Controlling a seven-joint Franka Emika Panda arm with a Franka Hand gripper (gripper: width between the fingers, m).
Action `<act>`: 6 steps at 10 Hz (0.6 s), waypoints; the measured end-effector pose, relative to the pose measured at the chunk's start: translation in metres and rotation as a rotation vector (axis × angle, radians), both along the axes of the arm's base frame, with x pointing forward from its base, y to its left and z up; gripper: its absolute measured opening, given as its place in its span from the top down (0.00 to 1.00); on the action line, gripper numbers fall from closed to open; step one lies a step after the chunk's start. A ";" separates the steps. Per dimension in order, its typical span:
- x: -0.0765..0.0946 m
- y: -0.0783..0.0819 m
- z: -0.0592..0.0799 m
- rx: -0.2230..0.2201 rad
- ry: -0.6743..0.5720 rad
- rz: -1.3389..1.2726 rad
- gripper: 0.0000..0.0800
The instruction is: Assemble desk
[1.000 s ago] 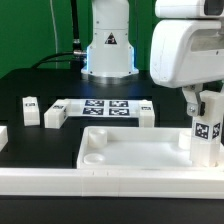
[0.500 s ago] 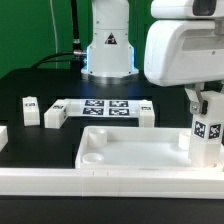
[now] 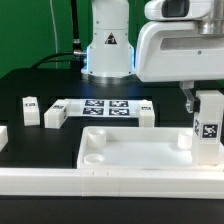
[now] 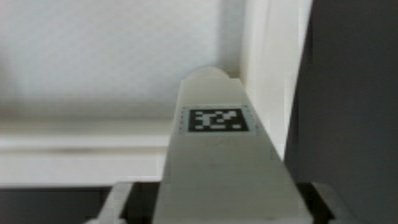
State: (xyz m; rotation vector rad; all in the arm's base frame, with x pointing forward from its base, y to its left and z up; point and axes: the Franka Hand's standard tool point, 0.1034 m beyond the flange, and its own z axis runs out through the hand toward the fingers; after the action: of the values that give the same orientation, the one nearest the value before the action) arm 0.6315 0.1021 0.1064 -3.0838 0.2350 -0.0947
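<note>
Claw (image 3: 200,100) is clamped on upright tagged leg (image 3: 208,128), which is held directly beneath it. Leg is positioned at 3 o'clock corner of tabletop (image 3: 130,152), exterior view. Tabletop is laid on counter (image 3: 45,140). Loose leg (image 3: 55,116) is seen at tabletop's 10 o'clock.

White tabletop (image 3: 120,178) in front, claw (image 3: 205,100) gripping upright leg (image 3: 208,130) at a corner, marker board (image 3: 105,107) behind

No words I can read: only a square black-and-white tag (image 4: 217,120) on the white plastic block leg (image 4: 224,175) I grip, and more on the marker board (image 3: 105,106) beyond it.
</note>
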 end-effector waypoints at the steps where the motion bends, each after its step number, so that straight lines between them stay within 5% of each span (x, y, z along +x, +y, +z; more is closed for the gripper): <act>1: -0.001 0.000 -0.001 0.007 0.005 -0.097 0.64; 6: -0.001 0.001 -0.001 0.050 0.032 -0.596 0.64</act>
State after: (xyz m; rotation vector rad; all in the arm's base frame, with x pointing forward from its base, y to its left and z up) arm 0.6308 0.1028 0.1054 -2.8534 1.1244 -0.0578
